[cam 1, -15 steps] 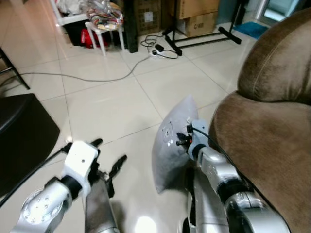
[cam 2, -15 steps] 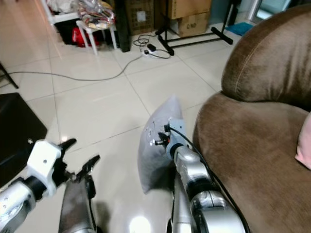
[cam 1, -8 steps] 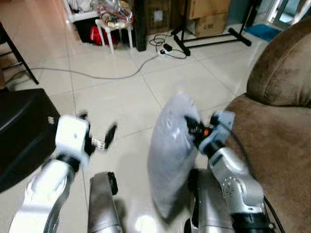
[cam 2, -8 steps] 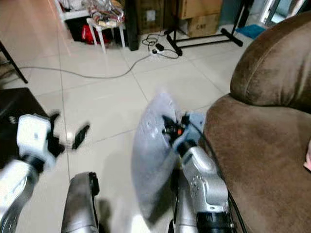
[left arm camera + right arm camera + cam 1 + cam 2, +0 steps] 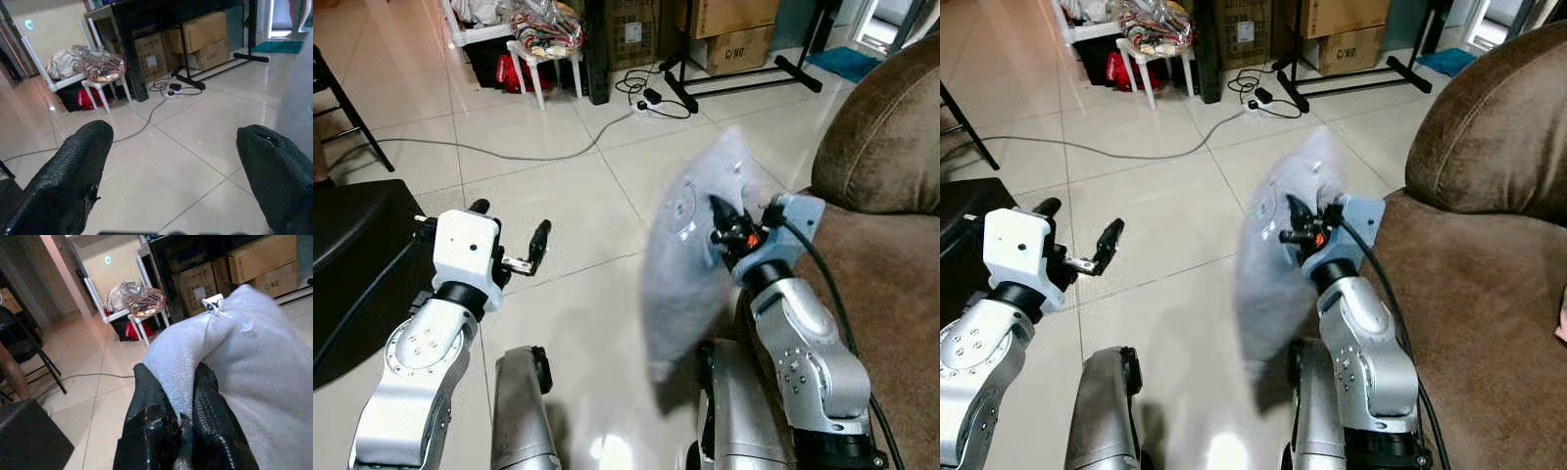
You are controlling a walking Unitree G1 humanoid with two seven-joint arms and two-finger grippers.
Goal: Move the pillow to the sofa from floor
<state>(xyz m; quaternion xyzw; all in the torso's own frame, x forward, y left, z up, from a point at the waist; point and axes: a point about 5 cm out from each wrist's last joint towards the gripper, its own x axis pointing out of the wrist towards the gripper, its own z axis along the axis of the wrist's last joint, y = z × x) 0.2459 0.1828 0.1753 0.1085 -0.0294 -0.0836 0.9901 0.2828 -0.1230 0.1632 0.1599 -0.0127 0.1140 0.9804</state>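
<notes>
1. The right gripper (image 5: 178, 423) is pinching a fold of the grey pillow (image 5: 690, 245), both black fingers (image 5: 149, 404) pressed into the fabric.
2. The pillow hangs in the air, clear of the tiled floor (image 5: 548, 196), just beside the brown sofa (image 5: 891, 294).
3. The left gripper (image 5: 509, 240) hovers over the floor with its fingers spread, holding nothing.
4. Further off, a cable (image 5: 509, 155) trails across the tiles toward cardboard boxes (image 5: 734, 34).

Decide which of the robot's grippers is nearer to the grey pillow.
Right. The right gripper is shut on the pillow, pinching its fabric beside the sofa. The left gripper is open, apart from it over the floor.
</notes>
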